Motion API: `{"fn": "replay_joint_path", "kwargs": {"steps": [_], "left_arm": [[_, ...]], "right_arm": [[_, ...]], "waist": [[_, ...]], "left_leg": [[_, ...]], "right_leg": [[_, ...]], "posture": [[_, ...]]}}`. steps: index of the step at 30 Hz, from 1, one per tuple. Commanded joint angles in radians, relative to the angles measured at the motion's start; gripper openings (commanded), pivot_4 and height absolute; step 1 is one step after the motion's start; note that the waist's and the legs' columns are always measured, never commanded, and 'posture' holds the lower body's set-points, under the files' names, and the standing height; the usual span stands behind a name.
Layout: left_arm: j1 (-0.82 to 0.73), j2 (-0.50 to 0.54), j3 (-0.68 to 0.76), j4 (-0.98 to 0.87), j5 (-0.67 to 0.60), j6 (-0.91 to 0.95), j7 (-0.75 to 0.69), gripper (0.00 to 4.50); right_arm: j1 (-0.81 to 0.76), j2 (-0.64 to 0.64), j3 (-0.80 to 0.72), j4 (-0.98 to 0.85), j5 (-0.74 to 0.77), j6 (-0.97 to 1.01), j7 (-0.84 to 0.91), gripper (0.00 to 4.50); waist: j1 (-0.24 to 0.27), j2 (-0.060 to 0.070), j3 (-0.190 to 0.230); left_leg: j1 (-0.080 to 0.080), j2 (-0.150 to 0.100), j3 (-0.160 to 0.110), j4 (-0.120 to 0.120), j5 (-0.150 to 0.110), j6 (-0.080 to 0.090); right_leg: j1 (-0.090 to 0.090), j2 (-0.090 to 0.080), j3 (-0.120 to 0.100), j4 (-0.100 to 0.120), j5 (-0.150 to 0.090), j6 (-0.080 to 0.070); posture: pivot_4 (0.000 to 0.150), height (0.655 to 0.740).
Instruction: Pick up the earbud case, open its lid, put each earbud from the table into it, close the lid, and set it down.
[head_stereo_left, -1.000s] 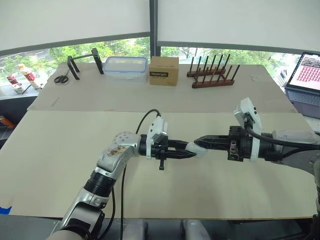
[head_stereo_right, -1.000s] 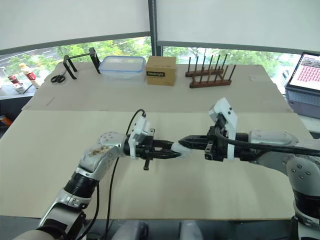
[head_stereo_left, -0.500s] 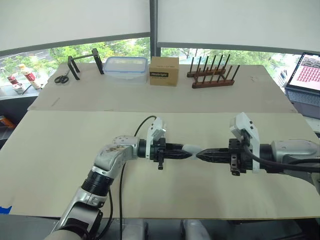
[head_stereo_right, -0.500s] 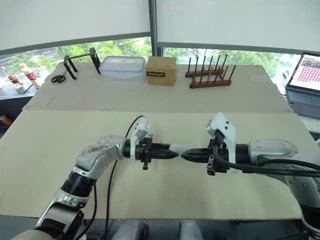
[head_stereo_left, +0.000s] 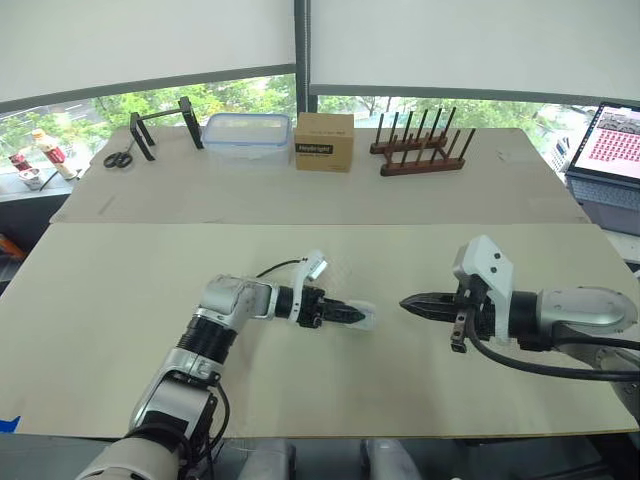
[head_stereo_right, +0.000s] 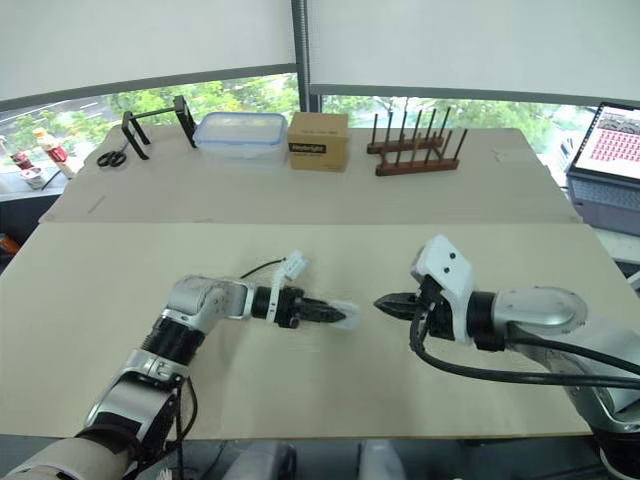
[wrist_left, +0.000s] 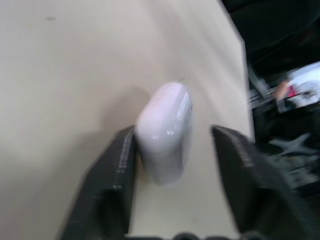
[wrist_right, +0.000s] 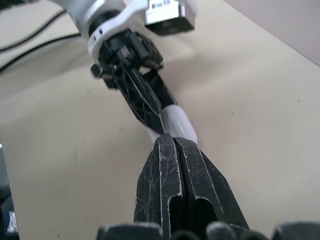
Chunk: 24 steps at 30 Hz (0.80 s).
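Tabletop (head_stereo_left: 120, 290), left claw (head_stereo_left: 346, 315) spread (touching case (wrist_left: 165, 130))

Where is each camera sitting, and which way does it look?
Head, both eyes: look forward and down over the table; both arms show, left gripper and right gripper.
Left wrist: looks along its open fingers at the white case.
Right wrist: looks along its shut fingers toward the left gripper.
All share the white case.
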Motion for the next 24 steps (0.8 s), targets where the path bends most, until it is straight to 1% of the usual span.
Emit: {"fn": "replay_joint_path", "kwargs": {"steps": [1,3,4,6,8,9,12,14,16,18,19,21,24], "left_arm": [[0.033,0.048,-0.005,-0.079,0.053,-0.117,-0.016,4.44],[0.056,0.071,0.012,-0.137,0.062,-0.189,-0.024,4.44],[0.071,0.095,0.013,-0.181,0.086,-0.273,-0.040,4.44],[0.097,0.149,0.036,-0.264,0.142,-0.477,-0.065,4.50],[0.107,0.179,0.068,-0.301,0.168,-0.615,-0.074,4.50],[0.111,0.199,0.094,-0.319,0.168,-0.659,-0.081,4.50],[0.156,0.296,0.140,-0.402,0.119,-0.642,-0.154,4.50],[0.258,0.408,0.186,-0.489,0.088,-0.601,-0.207,4.50],[0.356,0.501,0.225,-0.561,0.070,-0.569,-0.232,4.50],[0.477,0.585,0.256,-0.631,0.123,-0.590,-0.216,4.50],[0.531,0.612,0.274,-0.663,0.128,-0.615,-0.226,4.50],[0.589,0.631,0.299,-0.700,0.106,-0.639,-0.238,4.50],[0.596,0.609,0.318,-0.711,0.061,-0.657,-0.236,4.50]], "right_arm": [[-0.004,-0.028,0.002,-0.010,-0.053,-0.064,0.048,0.00],[-0.003,-0.051,0.016,-0.003,-0.086,-0.097,0.093,0.00],[-0.001,-0.060,0.020,0.002,-0.099,-0.111,0.111,0.00],[0.002,-0.099,0.037,0.020,-0.159,-0.175,0.165,0.60],[0.002,-0.124,0.043,0.042,-0.194,-0.222,0.213,1.24],[-0.004,-0.140,0.044,0.054,-0.204,-0.245,0.247,1.63],[-0.015,-0.177,0.040,0.084,-0.222,-0.293,0.329,2.64],[-0.014,-0.205,0.031,0.111,-0.256,-0.360,0.384,3.33],[-0.016,-0.213,0.017,0.145,-0.277,-0.401,0.412,3.33],[-0.021,-0.213,0.008,0.187,-0.286,-0.424,0.432,3.33],[-0.024,-0.211,0.008,0.204,-0.294,-0.435,0.441,3.33],[-0.030,-0.206,0.014,0.224,-0.307,-0.452,0.454,3.33],[-0.053,-0.189,0.033,0.245,-0.318,-0.457,0.465,3.33]], "waist": [[0.000,0.000,0.000],[0.000,0.000,0.000],[0.000,0.000,0.000],[0.001,0.000,0.000],[0.003,0.000,0.000],[0.006,0.000,0.000],[0.007,0.000,0.000],[-0.002,0.001,0.000],[-0.012,0.001,0.000],[-0.016,0.001,0.001],[-0.015,0.001,0.001],[-0.009,0.001,0.001],[0.005,0.002,0.001]], "left_leg": [[0.000,0.000,0.000,0.000,0.000,0.000],[0.000,0.000,0.000,0.000,0.000,0.000],[0.000,0.000,0.000,0.000,0.000,0.000],[0.000,0.000,0.000,0.000,0.000,0.000],[-0.001,0.000,0.001,0.000,0.000,-0.001],[-0.001,0.000,0.001,0.000,0.000,-0.001],[-0.001,0.000,0.001,0.000,0.000,-0.001],[0.000,0.001,0.001,-0.001,0.000,0.000],[0.002,0.003,0.003,-0.002,0.000,0.000],[0.001,0.005,0.003,-0.002,0.000,0.000],[0.002,0.005,0.003,-0.002,-0.001,0.001],[0.002,0.005,0.003,-0.002,-0.001,0.001],[0.002,0.004,0.003,-0.001,-0.001,0.000]], "right_leg": [[0.000,0.000,0.000,0.000,0.000,0.000],[0.000,0.000,0.000,0.000,0.000,0.000],[0.000,0.000,0.000,0.000,0.000,0.000],[-0.001,0.000,0.000,0.000,0.000,0.000],[-0.001,-0.001,0.001,-0.001,0.000,0.000],[-0.001,-0.001,0.001,-0.001,0.000,0.000],[-0.001,-0.001,0.000,-0.001,0.000,0.000],[0.000,-0.001,0.000,-0.001,0.000,0.000],[-0.001,-0.001,0.001,-0.001,0.000,0.000],[-0.001,0.000,0.000,-0.001,0.000,0.000],[-0.001,0.000,0.000,-0.001,0.000,-0.001],[0.000,0.000,0.000,-0.001,0.000,-0.001],[0.001,-0.002,-0.002,-0.002,0.000,-0.001]], "posture": [[0.150,0.7400],[0.150,0.7400],[0.150,0.7400],[0.150,0.7400],[0.150,0.7400],[0.150,0.7400],[0.150,0.7400],[0.150,0.7400],[0.150,0.7400],[0.150,0.7400],[0.150,0.7400],[0.150,0.7400],[0.150,0.7400]]}}
